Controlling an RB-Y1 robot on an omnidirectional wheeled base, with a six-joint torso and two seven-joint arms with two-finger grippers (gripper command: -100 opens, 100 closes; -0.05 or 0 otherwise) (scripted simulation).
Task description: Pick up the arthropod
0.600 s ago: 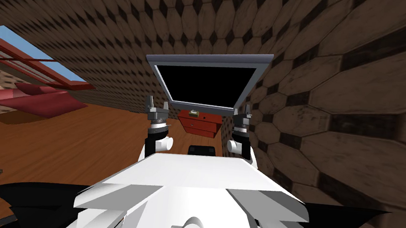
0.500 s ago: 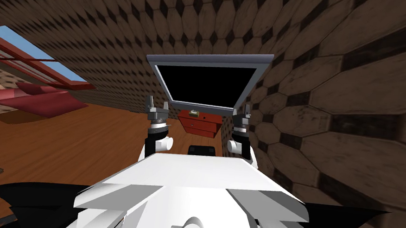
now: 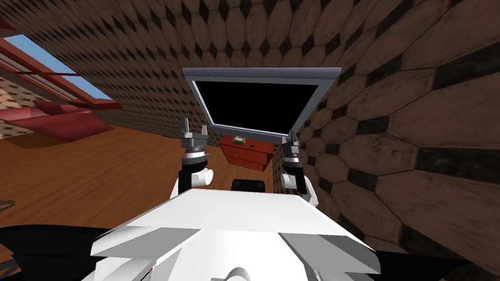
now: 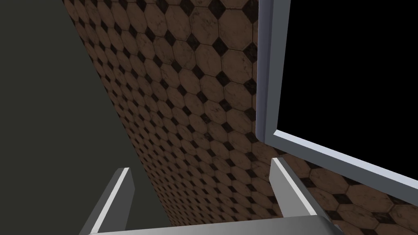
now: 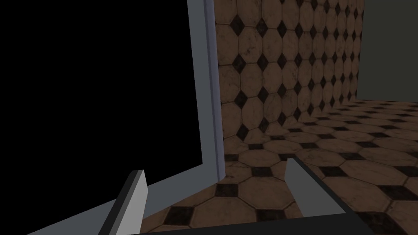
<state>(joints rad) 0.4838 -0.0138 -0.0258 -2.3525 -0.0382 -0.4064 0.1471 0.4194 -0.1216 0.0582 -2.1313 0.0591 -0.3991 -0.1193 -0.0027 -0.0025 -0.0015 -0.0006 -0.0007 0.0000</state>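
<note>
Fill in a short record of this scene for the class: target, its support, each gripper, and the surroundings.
target: small dark object beside the yellowish one, too small to identify
support: top of the red drawer unit, ahead on the wooden floor
left gripper: open, raised, holding nothing
right gripper: open, raised, holding nothing
in front of the unit: grey frame around a black area, close ahead
progress: target not yet picked up

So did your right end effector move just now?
Yes. In the head view, the right end effector has dipped a little and swung inward, closer to the red drawer chest ahead.
</note>
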